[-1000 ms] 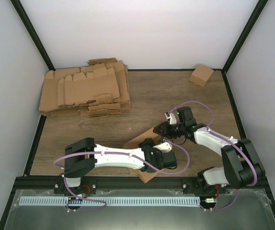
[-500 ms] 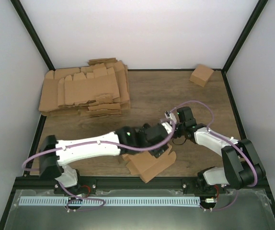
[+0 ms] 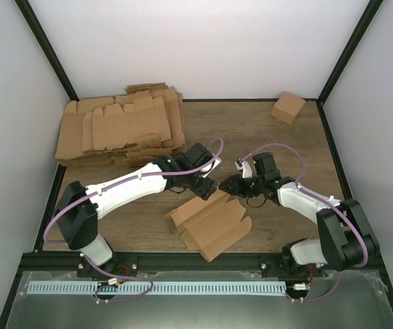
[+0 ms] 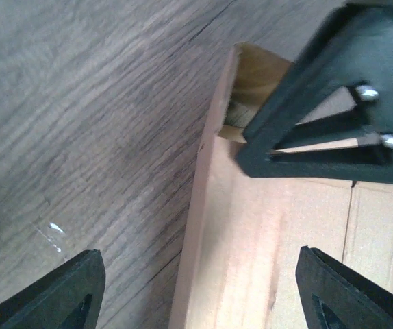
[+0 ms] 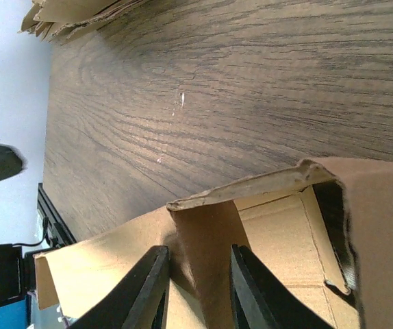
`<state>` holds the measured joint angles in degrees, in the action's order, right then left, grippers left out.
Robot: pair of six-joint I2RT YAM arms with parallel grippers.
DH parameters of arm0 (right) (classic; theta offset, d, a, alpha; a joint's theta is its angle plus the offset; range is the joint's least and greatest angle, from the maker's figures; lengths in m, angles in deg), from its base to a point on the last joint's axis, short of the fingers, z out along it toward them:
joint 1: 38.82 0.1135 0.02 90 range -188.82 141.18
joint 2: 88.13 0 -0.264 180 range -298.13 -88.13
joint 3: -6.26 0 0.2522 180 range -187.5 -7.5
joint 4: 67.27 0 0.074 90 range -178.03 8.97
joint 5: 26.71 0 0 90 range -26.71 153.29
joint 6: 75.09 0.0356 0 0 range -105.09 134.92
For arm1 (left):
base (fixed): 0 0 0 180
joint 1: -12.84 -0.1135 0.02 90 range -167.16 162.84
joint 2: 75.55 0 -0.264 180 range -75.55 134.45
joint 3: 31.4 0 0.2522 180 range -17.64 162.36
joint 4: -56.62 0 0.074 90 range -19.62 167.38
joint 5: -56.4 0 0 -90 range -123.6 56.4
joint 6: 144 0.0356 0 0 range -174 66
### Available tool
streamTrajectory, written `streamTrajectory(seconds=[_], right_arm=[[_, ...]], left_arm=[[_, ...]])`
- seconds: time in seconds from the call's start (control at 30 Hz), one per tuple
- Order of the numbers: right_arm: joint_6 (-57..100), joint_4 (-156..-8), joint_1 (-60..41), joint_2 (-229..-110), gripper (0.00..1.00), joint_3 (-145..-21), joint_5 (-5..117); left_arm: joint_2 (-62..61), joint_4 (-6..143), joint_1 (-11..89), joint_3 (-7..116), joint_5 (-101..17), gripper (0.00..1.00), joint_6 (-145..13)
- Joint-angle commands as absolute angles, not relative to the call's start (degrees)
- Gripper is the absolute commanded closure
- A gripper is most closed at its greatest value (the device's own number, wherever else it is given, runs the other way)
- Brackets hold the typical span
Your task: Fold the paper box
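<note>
centre frame, right jaws pinch a flap [image 5: 200,253] of the box [image 3: 213,223]; left jaws gape wide above it, empty. box's upper end partly hidden beneath both.

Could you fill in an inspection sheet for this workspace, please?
Surface: wooden table, no spills seen.
Job's things: paper box, partly folded, lying near the front edge.
Clutter: pile of cardboard blanks at far left; small carton in the far right corner.
Grippers: left gripper open over the box's edge; right gripper shut on a box flap.
Cables: purple cables looping along both arms.
Surroundings: white walls, black frame.
</note>
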<state>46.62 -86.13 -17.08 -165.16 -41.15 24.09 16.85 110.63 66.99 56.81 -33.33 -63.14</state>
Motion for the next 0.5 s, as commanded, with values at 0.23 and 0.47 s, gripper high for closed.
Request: streamTrajectory(seconds=[0.23, 0.47], right_arm=[[43.88, -89.89, -16.80, -165.09, 0.73, -41.96, 27.52], [42.79, -90.29, -16.71, -165.50, 0.72, -42.68, 27.18]], left_arm=[[21.44, 107.33, 60.51, 54.37, -49.48, 0.40, -59.94], [22.14, 106.94, 60.57, 52.73, -52.40, 0.55, -59.82]])
